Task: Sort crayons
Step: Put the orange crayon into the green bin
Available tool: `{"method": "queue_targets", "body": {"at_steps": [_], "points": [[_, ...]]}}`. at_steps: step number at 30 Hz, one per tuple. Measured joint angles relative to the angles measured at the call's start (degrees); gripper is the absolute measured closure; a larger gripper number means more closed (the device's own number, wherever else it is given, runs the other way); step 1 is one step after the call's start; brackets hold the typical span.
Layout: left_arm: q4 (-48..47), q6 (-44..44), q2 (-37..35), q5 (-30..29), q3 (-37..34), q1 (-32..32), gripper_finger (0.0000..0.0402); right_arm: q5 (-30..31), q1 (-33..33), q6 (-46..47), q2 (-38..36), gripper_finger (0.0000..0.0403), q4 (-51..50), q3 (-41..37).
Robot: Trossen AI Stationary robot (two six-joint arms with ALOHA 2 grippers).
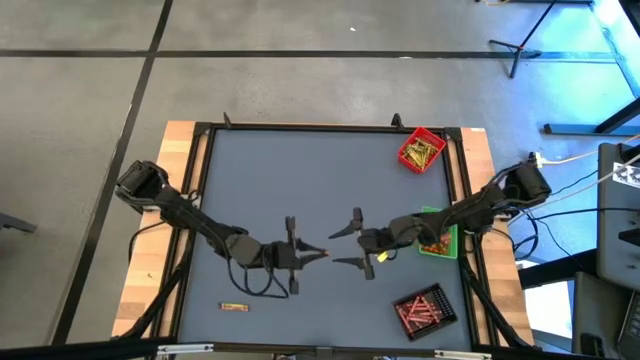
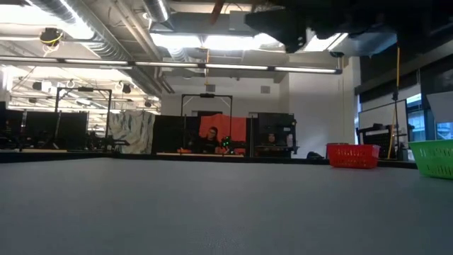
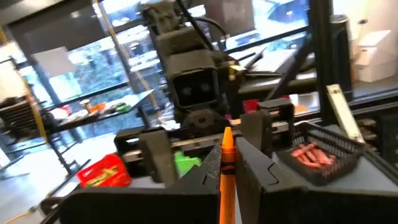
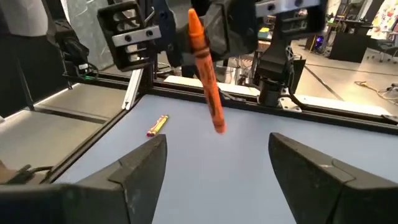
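Note:
My left gripper (image 1: 303,255) is shut on an orange crayon (image 3: 227,163) above the middle of the table. The crayon's free end (image 4: 217,124) hangs down in front of my right gripper (image 1: 352,246). That gripper faces it from the table's right, open, its fingers (image 4: 144,163) on either side of the free end without touching it. A yellow-and-red crayon (image 1: 235,306) lies flat on the mat near the front left. More crayons lie in the red tray (image 1: 422,150) and the black tray (image 1: 425,308). My left gripper pinches the orange crayon near its pointed end between its two fingers. The fingers are about level and point toward the table's right. The crayon stands upright across them, its pointed end (image 3: 227,133) up, lifted clear of the table.
A green tray (image 1: 440,240) sits at the right edge under my right arm, between the red tray at the far right and the black tray at the near right. A black frame (image 1: 205,190) borders the mat. In the low view, people sit far behind the table.

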Motion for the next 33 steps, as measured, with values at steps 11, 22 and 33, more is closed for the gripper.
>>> {"method": "queue_targets", "body": {"at_steps": [11,22,33], "points": [[0.20,-0.98,0.02,1.56,-0.53,0.22,0.0393,-1.17,0.00,0.46,9.51,0.0166,-6.05,13.57],[-0.75,-1.17,-0.02,1.38,-0.46,-0.31,0.0388,-1.19,0.00,-2.14,9.22,0.0374,-14.26,16.11],[-2.13,-2.30,-0.98,-2.30,-0.46,-2.87,0.0315,6.24,4.58,-1.75,2.70,0.0384,-26.85,16.15]]}}
